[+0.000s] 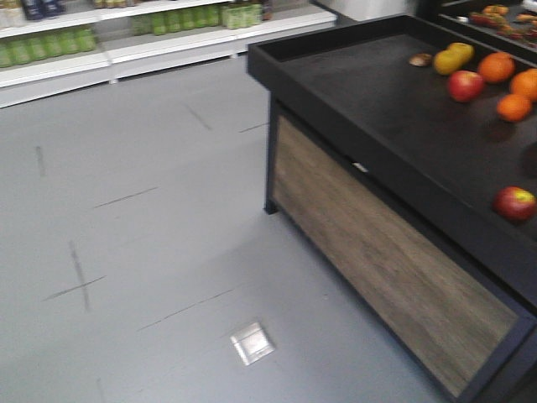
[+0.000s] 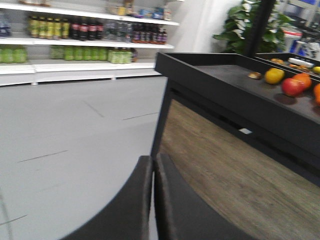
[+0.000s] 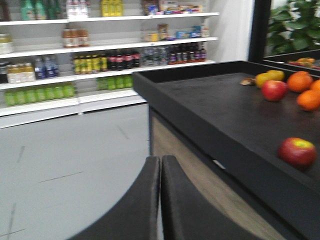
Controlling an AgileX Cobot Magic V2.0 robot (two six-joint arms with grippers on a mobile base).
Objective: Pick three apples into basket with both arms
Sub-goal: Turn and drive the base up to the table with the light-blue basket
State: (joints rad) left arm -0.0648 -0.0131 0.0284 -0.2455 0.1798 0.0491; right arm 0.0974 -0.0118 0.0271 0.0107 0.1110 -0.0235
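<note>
The right arm's black blocky gripper (image 3: 160, 162) sits at the bottom edge, fingers pressed together. On the black raised-rim display table (image 3: 210, 107), a dark red apple with a yellow-green patch (image 3: 297, 151) lies near the front rim, well apart from the lighter red apple (image 3: 274, 90) and round oranges (image 3: 299, 81) farther back.

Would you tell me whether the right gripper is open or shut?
Shut: the right gripper shows its two black fingers pressed together, holding nothing.

A black table (image 1: 377, 109) stands on grey floor (image 1: 126, 252). Oranges (image 1: 497, 67) and a yellow fruit (image 1: 450, 59) lie close together near the table's far edge. Beyond the table, shelves (image 3: 100, 47) hold bottles (image 3: 125, 60); a plant (image 2: 240, 22) stands behind it.
</note>
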